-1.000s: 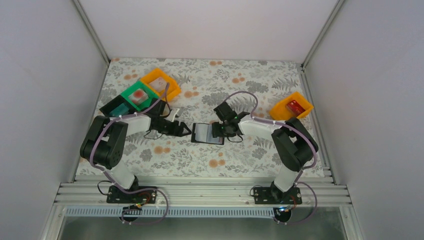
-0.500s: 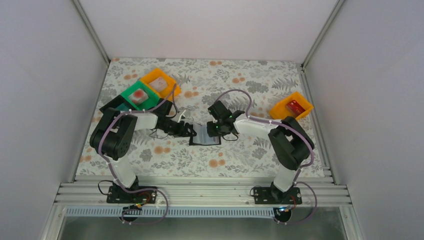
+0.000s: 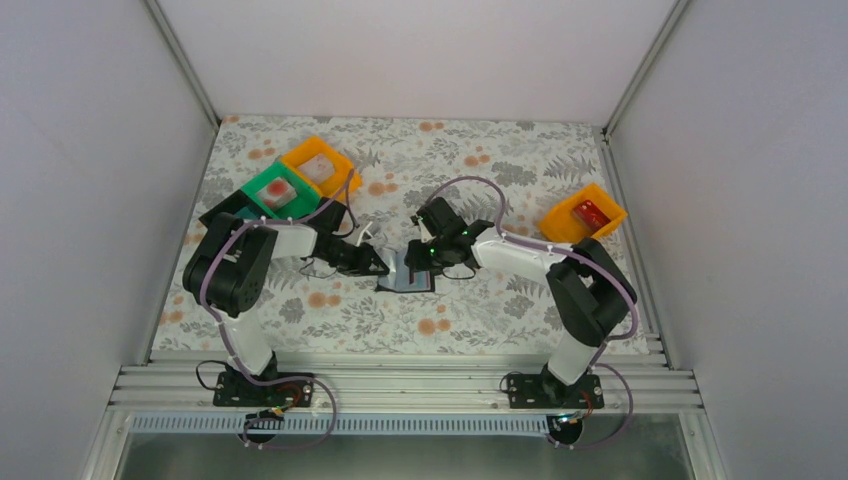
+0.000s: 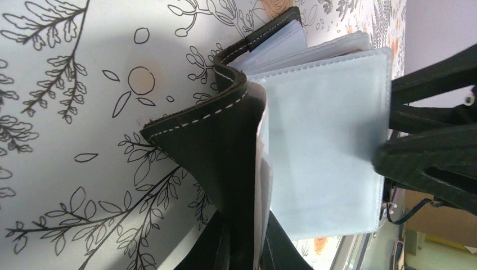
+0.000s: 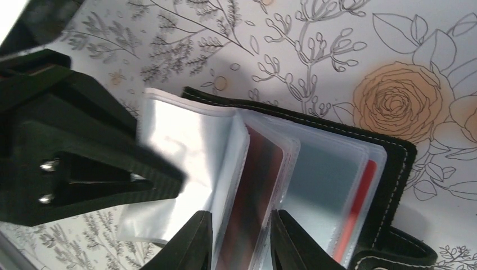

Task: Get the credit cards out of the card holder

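Since left jaws clamp the card holder (image 4: 214, 146), we note its inner sleeves between right jaws, not pinched.

left arm (image 3: 262, 243) and right arm (image 3: 520, 252) fold at the elbow and reach inward, low, wrists nearly meeting. left hand (image 3: 382, 264) pinches the card holder (image 3: 420, 282) cover; right hand (image 3: 416, 256) has its inner sleeves between both part-open fingers.

walls (image 3: 80, 200): plain pale grey, left, far, right | desk (image 3: 480, 310): grey-orange floral cloth | near edge: aluminium rails (image 3: 400, 385)
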Motion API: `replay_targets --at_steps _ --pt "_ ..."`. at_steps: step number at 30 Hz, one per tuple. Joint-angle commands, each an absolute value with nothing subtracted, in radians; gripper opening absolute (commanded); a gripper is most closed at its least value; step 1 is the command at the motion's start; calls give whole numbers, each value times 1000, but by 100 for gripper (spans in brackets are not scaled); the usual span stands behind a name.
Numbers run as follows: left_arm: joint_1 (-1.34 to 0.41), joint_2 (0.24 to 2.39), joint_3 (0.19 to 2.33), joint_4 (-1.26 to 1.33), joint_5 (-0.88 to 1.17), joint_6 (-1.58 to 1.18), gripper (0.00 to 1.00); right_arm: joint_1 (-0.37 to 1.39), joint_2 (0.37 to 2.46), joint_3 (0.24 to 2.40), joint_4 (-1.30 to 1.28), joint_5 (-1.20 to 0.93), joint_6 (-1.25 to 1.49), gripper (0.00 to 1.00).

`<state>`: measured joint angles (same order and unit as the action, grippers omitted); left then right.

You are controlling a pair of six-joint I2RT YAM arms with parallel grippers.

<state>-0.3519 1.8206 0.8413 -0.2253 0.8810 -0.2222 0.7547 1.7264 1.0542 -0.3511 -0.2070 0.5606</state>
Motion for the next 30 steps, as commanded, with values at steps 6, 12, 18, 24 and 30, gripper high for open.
replay_targets --at_steps 6,12,18,24,30 --pt "-365 1841 862 -222 885 -213 2 773 1683 1061 -338 -208 561 29" --pt "-365 1845 862 -224 886 -212 2 773 1714 1085 -331 -234 554 29" --pt "-365 1849 867 -225 888 -212 2 776 1716 1053 -192 -455 522 23" --pt "-365 1848 867 -227 888 -212 2 776 1742 1085 -316 -264 550 15" --pt "-365 1853 870 -230 889 -210 2 776 1762 1100 -355 -210 557 28"
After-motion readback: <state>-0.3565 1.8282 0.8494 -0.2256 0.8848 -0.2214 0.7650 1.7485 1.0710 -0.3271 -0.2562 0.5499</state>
